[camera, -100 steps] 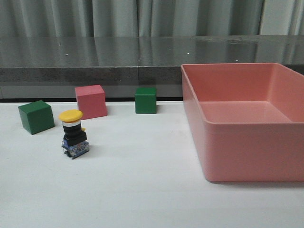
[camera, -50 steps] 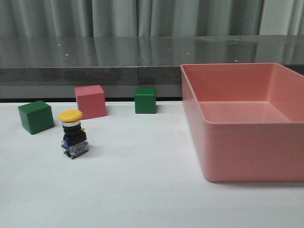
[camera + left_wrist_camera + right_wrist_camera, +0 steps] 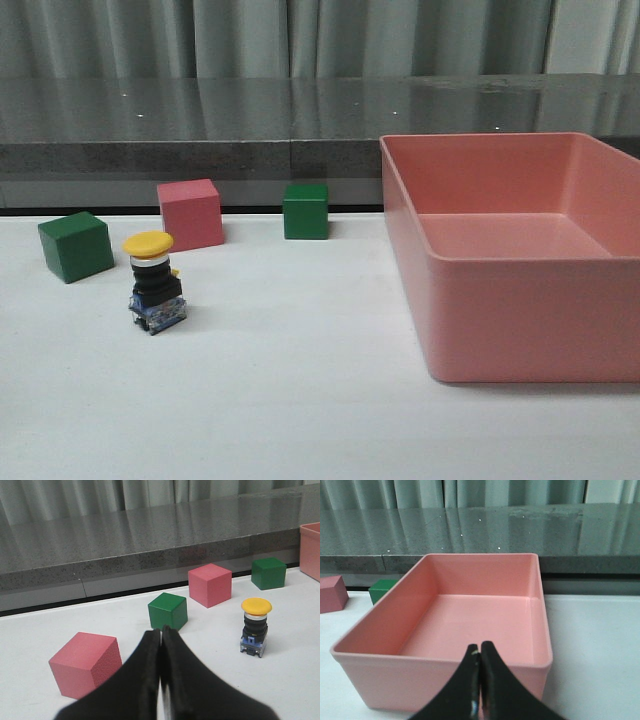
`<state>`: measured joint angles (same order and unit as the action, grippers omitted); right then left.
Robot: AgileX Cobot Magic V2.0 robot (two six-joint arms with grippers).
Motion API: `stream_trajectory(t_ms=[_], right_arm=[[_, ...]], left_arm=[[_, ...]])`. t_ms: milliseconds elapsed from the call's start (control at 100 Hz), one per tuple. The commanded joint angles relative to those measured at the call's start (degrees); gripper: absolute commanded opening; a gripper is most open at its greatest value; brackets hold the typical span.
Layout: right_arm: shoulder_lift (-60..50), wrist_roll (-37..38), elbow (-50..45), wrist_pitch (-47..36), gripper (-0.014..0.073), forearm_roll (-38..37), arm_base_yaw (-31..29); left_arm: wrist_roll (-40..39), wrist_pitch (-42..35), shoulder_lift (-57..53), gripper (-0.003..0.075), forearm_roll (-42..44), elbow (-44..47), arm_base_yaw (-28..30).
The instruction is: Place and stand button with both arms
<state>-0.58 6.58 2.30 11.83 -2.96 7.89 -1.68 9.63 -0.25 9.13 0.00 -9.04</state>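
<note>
I am looking over a white counter (image 3: 300, 400) through the front camera. The button (image 3: 153, 283) is standing upright on it, its yellow cap on top, then a silver collar, a black body and a blue-grey block touching the counter. I am using the button as my landmark.

Just behind the button, a pink cube (image 3: 190, 213) is sitting near the counter's back edge. To the left of the button and a little behind it, a green cube (image 3: 76, 245) is resting apart from it. Behind and to the right of the button, a second green cube (image 3: 305, 210) is sitting by the back edge. Well to the right of the button, a large pink bin (image 3: 520, 250) is standing with nothing showing inside it.

Neither arm is showing in the front camera. In the left wrist camera, I am seeing the left gripper (image 3: 161, 652) with its black fingers pressed together, gripping nothing, and the button is standing apart from it beyond the fingertips. Another pink cube (image 3: 86, 664) is lying near this gripper. In the right wrist camera, the right gripper (image 3: 479, 665) is likewise closed and empty, hovering at the near wall of the bin, well away from the button.
</note>
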Motion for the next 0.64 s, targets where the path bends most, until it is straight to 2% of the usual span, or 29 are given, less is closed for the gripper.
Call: stream_trajectory(t_ms=[0, 70, 630], right_arm=[[-1.17, 0.77, -1.14, -8.71, -0.0114, -0.78, -1.51], [-1.17, 0.77, -3.21, -12.94, -0.0114, -0.67, -2.60], [-1.17, 0.77, -3.01, -12.75, -0.0114, -0.67, -3.11]], left_arm=[[-0.54, -4.40, -1.66, -0.0019, -0.45, 2.56, 0.06], [-0.54, -4.40, -1.66, -0.0020, -0.45, 2.56, 0.06], [-0.54, -4.40, -1.66, -0.0019, -0.45, 2.56, 0.06]])
